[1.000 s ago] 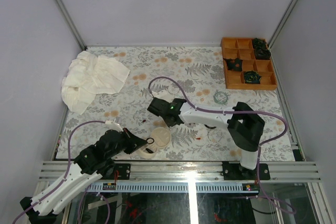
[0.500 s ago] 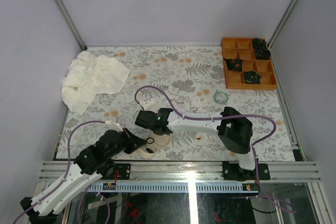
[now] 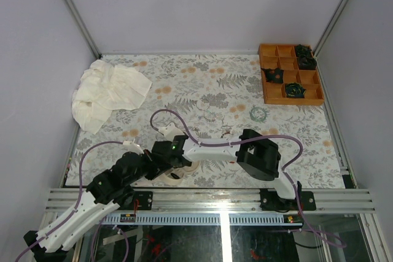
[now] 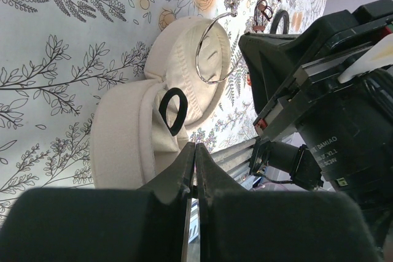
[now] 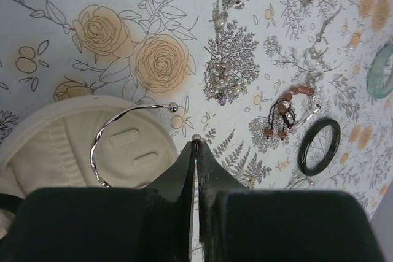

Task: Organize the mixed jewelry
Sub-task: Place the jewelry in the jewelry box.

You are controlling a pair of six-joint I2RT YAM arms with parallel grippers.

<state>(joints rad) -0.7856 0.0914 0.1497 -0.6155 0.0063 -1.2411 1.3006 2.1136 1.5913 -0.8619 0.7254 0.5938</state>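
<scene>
Right gripper [image 5: 195, 145]: fingers clamped together on ball end of thin hoop [image 5: 93, 145], over cream dish [image 5: 55, 151]. Lift slowly; wire likely slips.

Top external: high, behind the arm bases, looking down and forward over the whole worktop [image 3: 202, 84], far off. The 2 wrist views sit very near the worktop. The left wrist view is rolled sideways and looks past the left hand [image 4: 194, 151]. The right wrist view looks down past the right hand [image 5: 195, 145]. Both share the cream dish [image 4: 184, 59] [image 5: 55, 133] and silver open bangle [image 4: 198, 59] [image 5: 101, 132].
</scene>
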